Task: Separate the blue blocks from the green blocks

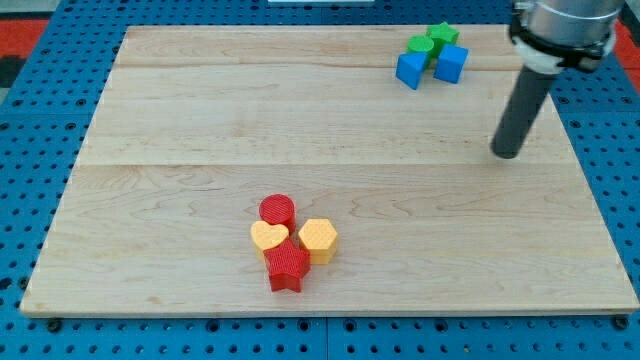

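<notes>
Two blue blocks and two green blocks sit bunched together at the view's top right of the wooden board. The left blue block (410, 70) and the right blue cube (451, 63) lie in front. A green block (421, 46) and a green star-like block (443, 36) lie just behind them, touching. My tip (506, 153) is on the board to the right of and below this cluster, apart from it, touching no block.
A second cluster lies at the bottom centre: a red cylinder (277, 211), a yellow heart (268, 236), a yellow hexagon (318, 240) and a red star (286, 267). The board's (180, 120) right edge is near my tip. Blue pegboard surrounds the board.
</notes>
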